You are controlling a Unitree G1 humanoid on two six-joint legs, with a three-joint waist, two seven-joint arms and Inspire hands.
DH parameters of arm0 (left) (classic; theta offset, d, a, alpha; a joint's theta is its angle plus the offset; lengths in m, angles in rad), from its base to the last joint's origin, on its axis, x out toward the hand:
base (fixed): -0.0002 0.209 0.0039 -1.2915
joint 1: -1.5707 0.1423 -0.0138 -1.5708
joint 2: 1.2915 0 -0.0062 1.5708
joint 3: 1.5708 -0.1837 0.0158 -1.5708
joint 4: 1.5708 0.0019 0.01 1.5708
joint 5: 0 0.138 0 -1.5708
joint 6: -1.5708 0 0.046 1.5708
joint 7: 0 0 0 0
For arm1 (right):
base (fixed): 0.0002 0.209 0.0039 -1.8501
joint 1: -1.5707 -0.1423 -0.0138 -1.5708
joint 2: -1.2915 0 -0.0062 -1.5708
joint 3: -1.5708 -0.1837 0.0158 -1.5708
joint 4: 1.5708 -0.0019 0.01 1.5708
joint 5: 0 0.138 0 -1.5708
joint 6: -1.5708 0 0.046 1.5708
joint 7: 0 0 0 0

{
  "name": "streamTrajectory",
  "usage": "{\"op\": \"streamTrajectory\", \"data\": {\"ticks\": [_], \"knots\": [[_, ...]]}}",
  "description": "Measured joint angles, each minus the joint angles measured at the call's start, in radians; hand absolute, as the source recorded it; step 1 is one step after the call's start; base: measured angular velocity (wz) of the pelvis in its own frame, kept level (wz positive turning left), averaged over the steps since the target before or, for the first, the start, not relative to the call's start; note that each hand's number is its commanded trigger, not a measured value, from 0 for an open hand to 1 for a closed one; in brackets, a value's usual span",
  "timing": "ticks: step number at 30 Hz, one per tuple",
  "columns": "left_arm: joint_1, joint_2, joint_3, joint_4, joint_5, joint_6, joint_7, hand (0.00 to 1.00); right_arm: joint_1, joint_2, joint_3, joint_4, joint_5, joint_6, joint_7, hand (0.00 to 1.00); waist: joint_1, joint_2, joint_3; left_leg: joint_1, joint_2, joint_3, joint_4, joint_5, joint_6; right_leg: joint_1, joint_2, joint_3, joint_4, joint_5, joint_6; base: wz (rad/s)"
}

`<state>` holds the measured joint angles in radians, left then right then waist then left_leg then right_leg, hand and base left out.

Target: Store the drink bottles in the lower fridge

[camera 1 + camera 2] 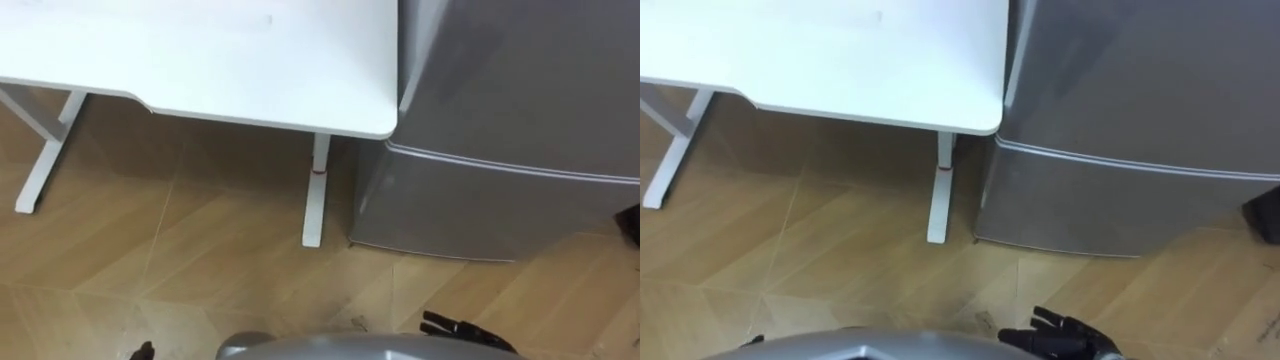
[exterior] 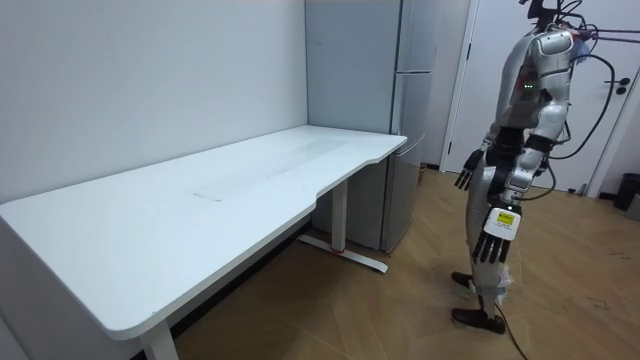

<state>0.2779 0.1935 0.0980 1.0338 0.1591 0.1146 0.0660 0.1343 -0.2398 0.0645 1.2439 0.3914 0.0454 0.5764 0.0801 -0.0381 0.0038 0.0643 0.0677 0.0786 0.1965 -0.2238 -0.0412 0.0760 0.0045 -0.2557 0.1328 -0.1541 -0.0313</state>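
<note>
Ahead of the left hand [image 2: 494, 240] and out to its left stood the white table [image 1: 200, 60] on the wooden floor [image 1: 150, 250]. The left hand hung at the robot's side, fingers loose and straight, holding nothing. The robot stood facing the spot where table met fridge. Over to the right, the grey fridge [image 1: 520, 90] stood just beside the table's end, ahead of the right hand [image 1: 1060, 338]. Its lower door [image 1: 480, 210] was closed. That hand sat low before the body, fingers spread wide and empty. Where the drinks were, I could not tell.
</note>
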Motion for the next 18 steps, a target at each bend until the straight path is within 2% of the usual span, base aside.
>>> {"op": "streamTrajectory", "data": {"ticks": [3,6,11,16,18], "knots": [[-0.001,-0.021,0.02,0.003,0.076,0.017,-0.031,0.0,0.0,0.0,-0.023,0.023,0.004,0.0,-0.003,0.0,-0.015,0.004,0.0025,0.007,-0.011,-0.017,0.004,0.0,0.0,0.009,-0.009,-0.018,0.003,-0.014,0.008,0.2],[-0.011,-0.027,0.032,0.004,0.119,0.017,-0.049,0.0,0.0,0.0,-0.033,0.034,0.005,0.0,0.005,0.0,-0.015,0.005,0.0024,0.015,-0.015,-0.019,0.003,0.0,0.0,0.014,-0.018,-0.021,0.005,-0.024,0.011,0.05],[-0.019,-0.028,0.049,-0.003,0.132,0.017,-0.058,0.0,0.002,0.007,-0.049,0.04,0.009,0.0,-0.005,0.0,-0.022,0.012,-0.0025,0.021,-0.014,-0.023,0.003,0.0,0.0,0.027,-0.016,-0.025,0.002,-0.024,0.01,0.01],[-0.039,-0.029,0.042,-0.002,0.127,0.007,-0.057,0.0,-0.004,0.011,-0.058,0.039,0.013,0.0,-0.049,0.0,-0.033,0.015,-0.0016,0.036,-0.016,-0.024,0.0,0.0,0.0,0.051,-0.017,-0.025,-0.002,-0.025,0.011,0.02],[-0.052,-0.029,0.037,0.005,0.128,0.005,-0.056,0.0,-0.014,0.015,-0.064,0.045,0.012,0.0,-0.076,0.0,-0.051,0.012,0.0014,0.036,-0.017,-0.026,0.0,0.0,0.0,0.052,-0.018,-0.023,-0.001,-0.025,0.011,0.02]]}}
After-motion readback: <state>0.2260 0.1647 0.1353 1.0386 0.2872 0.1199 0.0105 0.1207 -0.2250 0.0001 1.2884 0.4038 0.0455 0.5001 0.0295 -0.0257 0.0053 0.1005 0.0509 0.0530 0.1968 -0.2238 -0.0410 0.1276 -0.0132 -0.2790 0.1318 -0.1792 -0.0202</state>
